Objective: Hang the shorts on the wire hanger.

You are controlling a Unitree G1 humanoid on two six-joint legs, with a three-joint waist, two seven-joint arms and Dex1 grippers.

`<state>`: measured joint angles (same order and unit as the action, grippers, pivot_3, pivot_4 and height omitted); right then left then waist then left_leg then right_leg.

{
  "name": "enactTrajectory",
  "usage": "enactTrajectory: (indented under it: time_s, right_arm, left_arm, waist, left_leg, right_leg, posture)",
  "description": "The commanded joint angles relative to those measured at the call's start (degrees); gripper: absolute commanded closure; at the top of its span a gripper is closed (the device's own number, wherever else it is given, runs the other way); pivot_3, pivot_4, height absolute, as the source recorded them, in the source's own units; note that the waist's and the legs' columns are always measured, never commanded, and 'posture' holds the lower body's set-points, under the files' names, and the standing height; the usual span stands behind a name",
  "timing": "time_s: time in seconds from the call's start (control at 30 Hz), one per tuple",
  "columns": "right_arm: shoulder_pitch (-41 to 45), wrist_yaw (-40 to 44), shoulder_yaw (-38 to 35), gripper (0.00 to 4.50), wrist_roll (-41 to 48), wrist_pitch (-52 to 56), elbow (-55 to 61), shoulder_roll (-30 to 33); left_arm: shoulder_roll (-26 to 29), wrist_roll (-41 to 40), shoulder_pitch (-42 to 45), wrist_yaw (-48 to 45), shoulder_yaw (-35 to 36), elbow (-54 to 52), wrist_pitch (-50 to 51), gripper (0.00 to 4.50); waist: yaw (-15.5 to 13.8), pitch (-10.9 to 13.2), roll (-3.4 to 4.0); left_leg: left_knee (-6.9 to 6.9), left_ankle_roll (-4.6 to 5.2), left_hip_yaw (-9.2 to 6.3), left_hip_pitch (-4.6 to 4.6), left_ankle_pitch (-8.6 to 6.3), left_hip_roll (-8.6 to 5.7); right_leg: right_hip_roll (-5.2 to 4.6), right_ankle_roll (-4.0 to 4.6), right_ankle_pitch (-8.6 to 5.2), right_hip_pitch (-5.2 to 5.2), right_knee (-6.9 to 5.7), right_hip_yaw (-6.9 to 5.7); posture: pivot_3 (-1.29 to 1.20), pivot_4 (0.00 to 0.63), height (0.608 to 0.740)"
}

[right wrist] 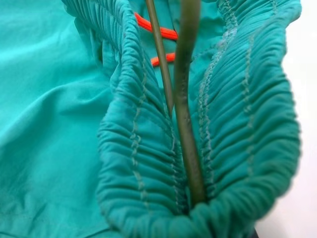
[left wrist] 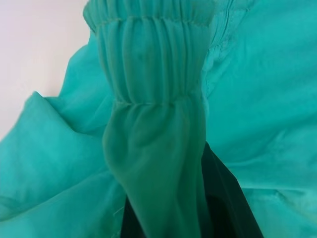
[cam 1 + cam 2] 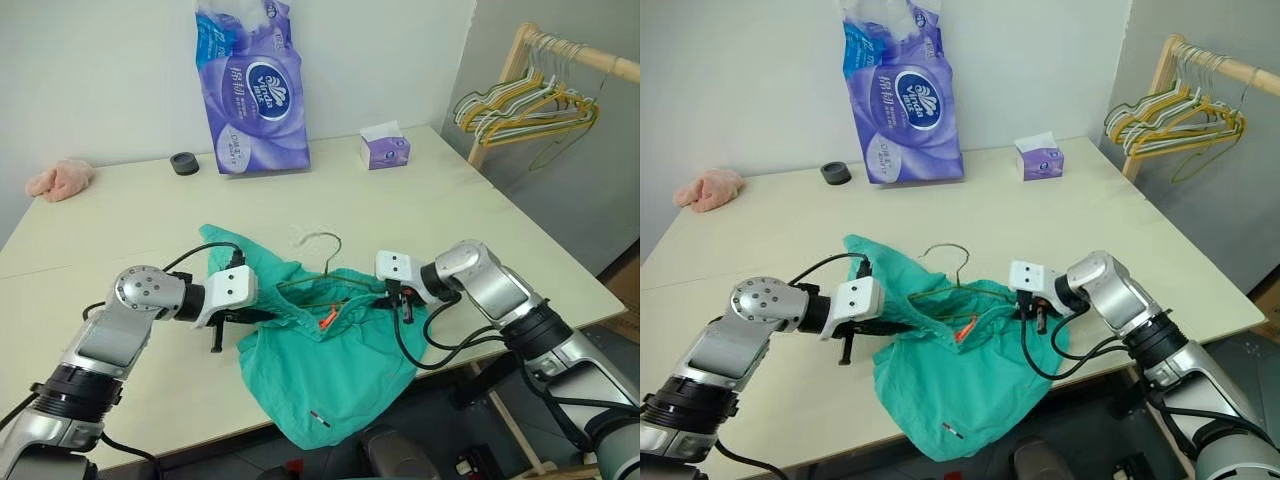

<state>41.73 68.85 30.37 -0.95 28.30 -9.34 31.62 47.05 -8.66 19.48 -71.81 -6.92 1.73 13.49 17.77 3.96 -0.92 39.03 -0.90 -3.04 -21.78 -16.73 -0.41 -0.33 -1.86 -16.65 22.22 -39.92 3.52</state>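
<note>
My right gripper [image 3: 403,296] is pinched shut on the gathered waistband of the shorts [image 3: 330,375], at the end of the band on my right side. Between my fingers the bunched elastic folds around the wire hanger [image 1: 182,99], whose thin olive wires run up out of the fabric just in front of my fingertips, with an orange drawcord [image 1: 159,30] crossing behind them.

My left gripper [image 3: 222,325] is closed narrow on the opposite end of the waistband; from my wrist, a strip of ruched teal cloth rises straight up between my dark fingers [image 2: 233,198]. The shorts hang and spread between my two grippers, the waistband stretched from one to the other, the legs draped toward me over the near edge of the table [image 3: 120,240]. A tiny white-red mark [image 3: 320,419] sits near the lowest hem.

Beyond both grippers, the hanger's hook [image 3: 325,245] pokes out of the waistband and lies on the tabletop. Farther away from me stand a purple tissue pack [image 3: 252,85], a small tissue box [image 3: 385,148], a black roll of tape [image 3: 184,163] and a pink cloth [image 3: 60,178]. Well off beyond my right arm, a wooden rack [image 3: 570,60] holds more hangers.
</note>
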Motion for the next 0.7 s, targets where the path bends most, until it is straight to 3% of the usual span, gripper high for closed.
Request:
enactTrajectory:
  time_s: [0.03, 0.27, 0.53, 0.7]
  right_arm:
    - [0.35, 0.11, -3.68, 4.50, 2.52, 1.48, 4.41, -0.46]
    - [-0.64, 0.62, -5.43, 4.50, 4.22, 4.85, 8.15, 0.99]
    - [-1.03, 2.07, -5.48, 4.50, 5.40, 6.21, 10.80, 3.50]
    - [-1.57, 2.41, -5.36, 4.50, 5.79, 6.61, 12.39, 4.40]
  left_arm:
    - [-2.31, -7.77, 3.68, 2.15, 6.73, 2.06, 6.44, 3.26]
    - [0.59, -10.73, 3.44, -2.01, 10.15, 6.85, 7.18, 1.05]
    - [2.69, -5.76, 4.62, -4.52, 6.99, 11.34, -0.86, 1.05]
    - [0.91, -1.13, 7.59, -2.53, 4.46, 16.43, -9.32, 1.05]
  waist:
    - [0.11, -0.04, -0.06]
    - [1.22, -0.12, -0.05]
    - [1.21, -0.12, -0.05]
    - [1.25, -0.13, -0.05]
  left_leg:
    - [0.03, 0.00, -0.04, -0.03, 0.00, 0.00]
    - [0.00, 0.00, -0.16, -0.02, 0.00, 0.01]
    - [0.00, -0.01, -0.18, -0.02, 0.00, 0.00]
    - [-0.01, -0.01, -0.18, -0.03, 0.00, 0.00]
  right_leg:
    - [0.00, 0.00, 0.00, 0.01, -0.01, -0.04]
    - [0.00, 0.00, 0.00, 0.01, -0.02, -0.13]
    - [-0.02, 0.00, 0.00, 0.00, 0.00, -0.14]
    - [-0.03, 0.00, 0.00, 0.00, 0.01, -0.15]
  posture:
    - [-0.33, 0.005, 0.740]
    - [-0.33, 0.008, 0.740]
    - [-0.34, 0.013, 0.740]
    - [-0.34, 0.013, 0.740]
